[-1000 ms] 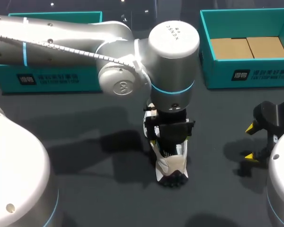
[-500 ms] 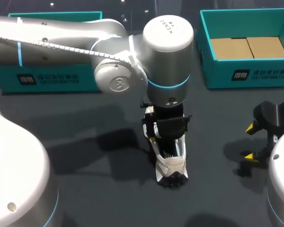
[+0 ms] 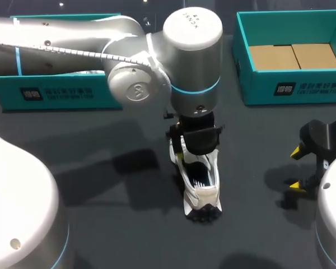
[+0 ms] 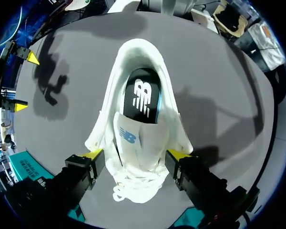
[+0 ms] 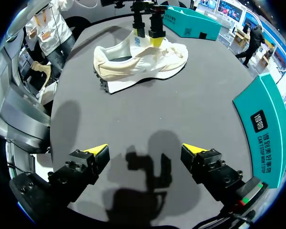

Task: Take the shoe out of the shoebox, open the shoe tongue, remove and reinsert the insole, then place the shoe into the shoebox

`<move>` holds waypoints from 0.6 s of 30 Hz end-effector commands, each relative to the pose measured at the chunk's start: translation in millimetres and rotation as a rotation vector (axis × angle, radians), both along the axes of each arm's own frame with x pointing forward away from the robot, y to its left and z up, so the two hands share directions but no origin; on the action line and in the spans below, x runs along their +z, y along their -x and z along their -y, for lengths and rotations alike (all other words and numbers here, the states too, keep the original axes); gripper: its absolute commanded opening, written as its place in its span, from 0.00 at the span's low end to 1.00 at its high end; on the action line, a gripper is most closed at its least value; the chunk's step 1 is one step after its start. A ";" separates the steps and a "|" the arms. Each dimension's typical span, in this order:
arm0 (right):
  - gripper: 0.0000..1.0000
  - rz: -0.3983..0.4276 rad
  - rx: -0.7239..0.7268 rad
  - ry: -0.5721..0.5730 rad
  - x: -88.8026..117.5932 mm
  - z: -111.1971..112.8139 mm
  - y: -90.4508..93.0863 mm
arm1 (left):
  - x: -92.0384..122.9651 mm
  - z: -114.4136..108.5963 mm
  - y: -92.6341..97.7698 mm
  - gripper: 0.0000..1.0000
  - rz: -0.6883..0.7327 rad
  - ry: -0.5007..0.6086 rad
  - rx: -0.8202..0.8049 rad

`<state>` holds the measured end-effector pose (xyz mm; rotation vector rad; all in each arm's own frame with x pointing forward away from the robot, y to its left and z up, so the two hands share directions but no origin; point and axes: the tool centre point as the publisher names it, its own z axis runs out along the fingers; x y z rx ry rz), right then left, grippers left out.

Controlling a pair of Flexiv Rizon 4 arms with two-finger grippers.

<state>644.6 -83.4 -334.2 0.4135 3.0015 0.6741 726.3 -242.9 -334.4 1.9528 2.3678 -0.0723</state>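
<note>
On the table (image 3: 252, 224), the left end effector (image 4: 136, 153), clasping the shoe (image 4: 140, 95), has drawn back along it.

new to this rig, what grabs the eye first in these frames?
The big silver left arm reaches over the middle of the table, its fingers clamped on a white shoe at the tongue end, with the dark insole showing inside. The right fingers hang open over bare table at the near right. A teal shoebox sits at the far right.
</note>
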 end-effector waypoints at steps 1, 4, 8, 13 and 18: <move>1.00 0.003 -0.001 0.002 0.7 0.1 2.7 | 9.7 -7.6 -7.2 0.77 0.002 0.012 0.006; 1.00 0.003 -0.001 0.002 0.7 0.1 2.7 | 17.4 -9.9 -12.3 0.56 0.009 0.026 0.015; 1.00 0.003 -0.001 0.002 0.7 0.1 2.7 | 28.4 -12.2 -15.8 0.47 -0.006 0.054 0.009; 1.00 0.003 -0.001 0.002 0.7 0.1 2.7 | 36.1 -11.8 -12.3 0.32 -0.058 0.086 -0.027; 1.00 0.003 -0.001 0.002 0.7 0.1 2.7 | 35.0 -10.5 -6.8 0.28 -0.083 0.093 -0.054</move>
